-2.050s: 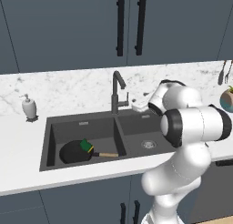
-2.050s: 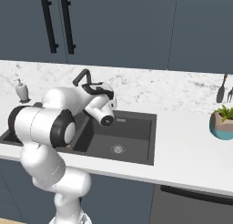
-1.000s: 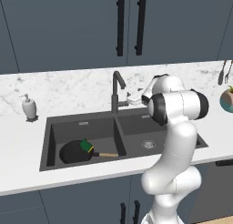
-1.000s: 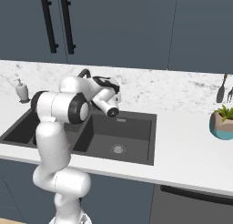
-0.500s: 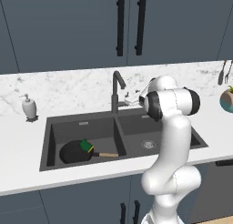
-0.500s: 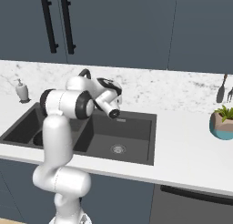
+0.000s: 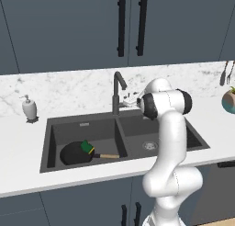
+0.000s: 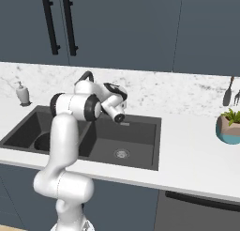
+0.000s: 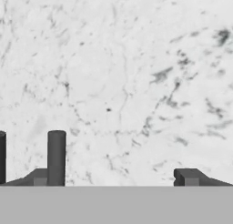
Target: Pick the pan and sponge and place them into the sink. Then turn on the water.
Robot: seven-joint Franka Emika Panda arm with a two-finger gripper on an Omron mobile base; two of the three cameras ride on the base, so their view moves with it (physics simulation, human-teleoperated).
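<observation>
Swung in beside the faucet (image 7: 117, 89), the tool (image 9: 116, 177) gapes wide, empty, facing the marble backsplash (image 9: 127, 73).

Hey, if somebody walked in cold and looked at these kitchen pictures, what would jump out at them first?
Probably the white robot arm rising in front of the dark double sink, its open tool up by the tall hooked faucet behind the basins. Next, the black pan lying in the left basin with the green sponge at its edge. No water is running.
</observation>
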